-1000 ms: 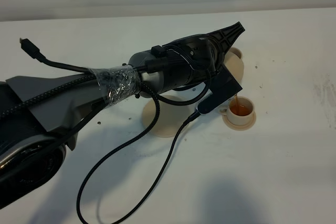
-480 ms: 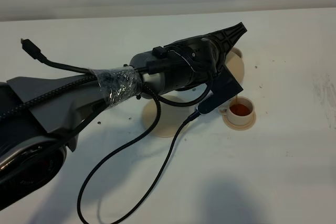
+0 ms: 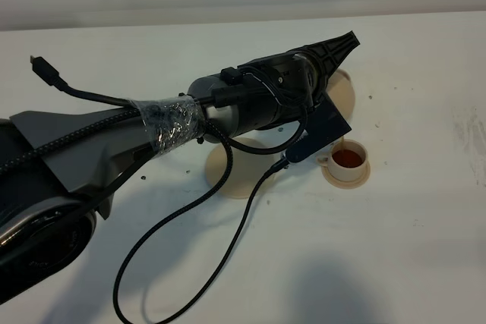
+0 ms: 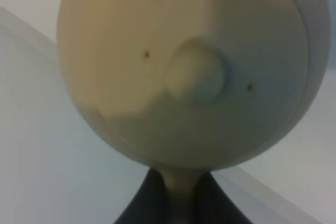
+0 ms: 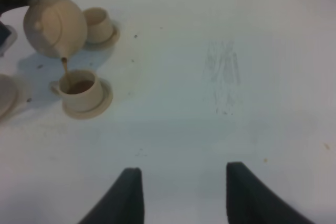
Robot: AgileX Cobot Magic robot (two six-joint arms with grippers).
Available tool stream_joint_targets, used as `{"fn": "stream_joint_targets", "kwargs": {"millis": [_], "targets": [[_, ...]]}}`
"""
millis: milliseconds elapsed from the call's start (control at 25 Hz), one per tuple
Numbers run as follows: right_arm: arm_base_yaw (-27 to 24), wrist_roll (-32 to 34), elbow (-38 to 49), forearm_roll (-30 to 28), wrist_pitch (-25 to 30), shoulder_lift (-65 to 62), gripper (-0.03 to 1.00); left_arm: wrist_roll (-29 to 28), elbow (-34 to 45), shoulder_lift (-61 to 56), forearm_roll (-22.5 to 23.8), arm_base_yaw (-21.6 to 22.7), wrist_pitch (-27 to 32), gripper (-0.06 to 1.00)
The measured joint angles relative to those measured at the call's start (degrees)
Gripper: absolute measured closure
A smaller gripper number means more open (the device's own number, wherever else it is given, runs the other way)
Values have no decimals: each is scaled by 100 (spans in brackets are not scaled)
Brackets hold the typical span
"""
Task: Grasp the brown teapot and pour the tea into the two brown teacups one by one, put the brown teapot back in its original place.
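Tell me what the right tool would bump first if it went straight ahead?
Probably only the white table. The right tool points at bare tabletop; the brown teapot and both teacups sit off to one side. Depth is unclear.

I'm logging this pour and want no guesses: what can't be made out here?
Exterior high view: the left arm covers most of the round beige-tan ceramic teapot; the second small beige-tan cup cannot be picked out behind it.
Left wrist view: the blurred teapot fills it; no cup shows.
Right wrist view: that cup is too small to show whether it holds tea; the wide flat beige-tan saucer is cut by the edge.
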Motion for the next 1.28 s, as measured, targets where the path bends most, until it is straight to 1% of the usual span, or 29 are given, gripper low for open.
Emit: {"fn": "stream_joint_targets", "kwargs": {"millis": [440, 640, 880, 960, 1080, 1160, 1280], "targets": [[0, 0, 0, 0, 0, 0, 57, 5, 0, 0, 180, -21, -189, 84], [0, 0, 0, 0, 0, 0, 57, 5, 0, 0, 333, -60, -260, 84], [0, 0, 0, 0, 0, 0, 57, -7, 0, 0, 386, -60, -281, 84], [0, 0, 0, 0, 0, 0, 57, -99, 0, 0, 386, -60, -281, 84], [0, 0, 0, 0, 0, 0, 57, -428, 0, 0, 324, -60, -204, 84], [0, 0, 0, 0, 0, 0, 57, -599, 0, 0, 194, -60, -81, 84], [0, 0, 0, 0, 0, 0, 57, -700, 0, 0, -62, -60, 138, 84]]}}
